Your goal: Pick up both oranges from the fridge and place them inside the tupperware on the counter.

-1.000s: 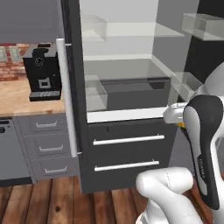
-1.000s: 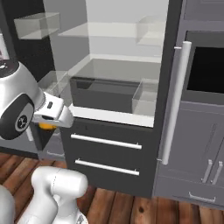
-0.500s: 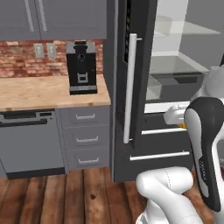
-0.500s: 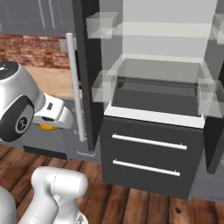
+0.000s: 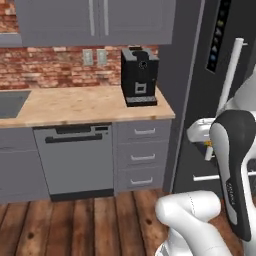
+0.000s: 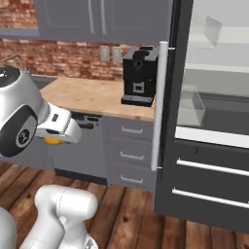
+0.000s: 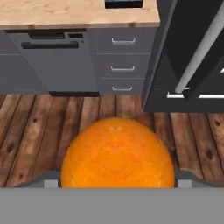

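One orange (image 7: 117, 153) is held low over the wood floor, with my gripper (image 7: 117, 180) shut on it. In the right base view the orange (image 6: 52, 141) peeks out under the white hand (image 6: 61, 128). In the left base view a sliver of the orange (image 5: 208, 145) shows beside the hand (image 5: 201, 132). The fridge (image 6: 209, 160) stands open on the right, its long grey handle (image 6: 159, 107) on the door edge. The tan counter (image 5: 80, 105) stretches to the left of the fridge (image 5: 212, 75). The tupperware is out of view.
A black coffee machine (image 5: 139, 76) stands at the counter's right end, next to the fridge. Below the counter are a dishwasher (image 5: 75, 160) and a stack of drawers (image 5: 142, 155). A sink (image 5: 10, 102) lies at the far left. Grey wall cabinets (image 6: 102, 19) hang above.
The whole picture has shifted: the base has moved left, from facing the open fridge to facing the counter. The orange stays in the shut gripper.
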Controlling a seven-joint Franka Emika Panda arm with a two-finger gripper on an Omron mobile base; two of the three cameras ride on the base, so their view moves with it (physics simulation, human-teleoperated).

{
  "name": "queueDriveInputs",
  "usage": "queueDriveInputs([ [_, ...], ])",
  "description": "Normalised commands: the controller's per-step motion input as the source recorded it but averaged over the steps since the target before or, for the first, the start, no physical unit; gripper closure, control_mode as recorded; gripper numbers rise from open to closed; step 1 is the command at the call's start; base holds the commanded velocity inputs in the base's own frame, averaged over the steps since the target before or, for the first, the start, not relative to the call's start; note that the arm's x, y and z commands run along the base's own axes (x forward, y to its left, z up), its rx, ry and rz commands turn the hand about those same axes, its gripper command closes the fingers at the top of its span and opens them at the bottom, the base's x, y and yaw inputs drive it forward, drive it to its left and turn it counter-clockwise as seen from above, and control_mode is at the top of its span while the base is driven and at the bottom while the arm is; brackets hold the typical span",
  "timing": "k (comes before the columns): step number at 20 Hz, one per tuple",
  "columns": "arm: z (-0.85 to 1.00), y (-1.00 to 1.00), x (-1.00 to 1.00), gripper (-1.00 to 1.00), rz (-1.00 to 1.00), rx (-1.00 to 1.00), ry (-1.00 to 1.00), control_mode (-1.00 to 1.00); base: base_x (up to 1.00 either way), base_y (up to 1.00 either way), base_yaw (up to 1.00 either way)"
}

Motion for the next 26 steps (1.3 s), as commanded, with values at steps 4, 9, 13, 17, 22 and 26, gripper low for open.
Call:
queueDriveInputs([
  [4, 0.0, 0.0, 0.0, 1.0, 0.0, 0.0, 0.0, 1.0, 0.63, 1.0, 0.05],
  [9, 0.0, 0.0, 0.0, 1.0, 0.0, 0.0, 0.0, 1.0, 0.62, 1.0, 0.08],
  [13, 0.0, 0.0, 0.0, 1.0, 0.0, 0.0, 0.0, 1.0, 0.62, 1.0, 0.08],
  [17, 0.0, 0.0, 0.0, 1.0, 0.0, 0.0, 0.0, 1.0, 0.47, 1.0, 0.17],
  [22, 0.0, 0.0, 0.0, 1.0, 0.0, 0.0, 0.0, 1.0, 0.31, 1.0, 0.27],
  [26, 0.0, 0.0, 0.0, 1.0, 0.0, 0.0, 0.0, 1.0, 0.4, 1.0, 0.27],
])
